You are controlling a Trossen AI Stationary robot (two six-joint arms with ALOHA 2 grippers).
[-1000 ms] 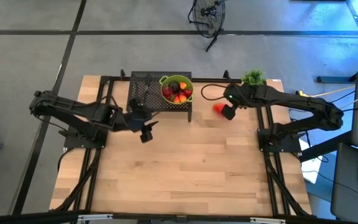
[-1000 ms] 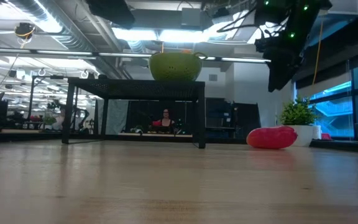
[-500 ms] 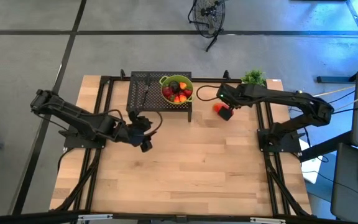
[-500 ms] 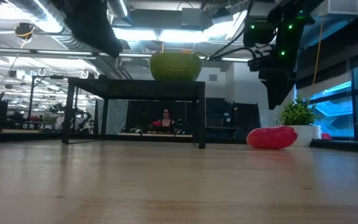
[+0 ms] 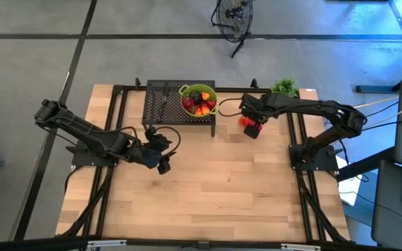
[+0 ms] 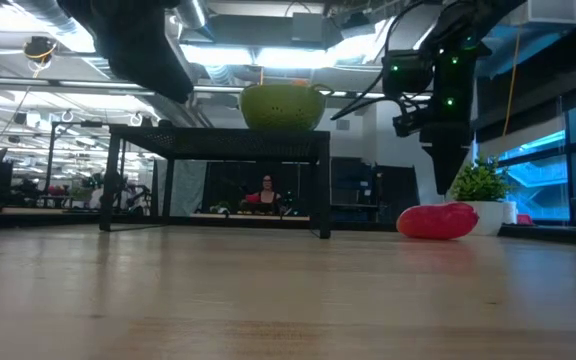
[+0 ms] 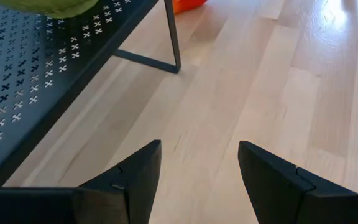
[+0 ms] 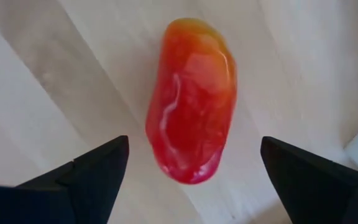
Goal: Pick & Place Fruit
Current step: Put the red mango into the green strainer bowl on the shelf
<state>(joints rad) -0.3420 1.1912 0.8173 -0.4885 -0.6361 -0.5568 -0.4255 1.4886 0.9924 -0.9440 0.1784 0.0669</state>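
Jaws: both pairs stand apart and hold nothing; the right gripper has its fingers spread wide, the left gripper less so.
Table: pale wood planks lie under both pairs of jaws; the high view alone takes in the whole top.
Rack: a black perforated stand on legs, ahead of the left jaws; the left wrist view shows its punched top and one leg, the low view its full frame from the side.
Left arm: the high view puts its jaws over bare wood, just in front of the rack; the low view catches only a dark bulk of it at the upper edge.
Right arm: the low view shows the jaws pointing down, above the oblong fruit and clear of it.
Bowl: lime green, on top of the rack, well apart from both pairs of jaws; only the high view looks inside, where small fruit in red, orange and dark green is heaped.
Oblong fruit: glossy red, yellowish at one end, lying on the table directly between and beyond the right jaws, untouched; its sheen shows only in the right wrist view.
Plant: small and green, in a white pot, behind the right jaws.
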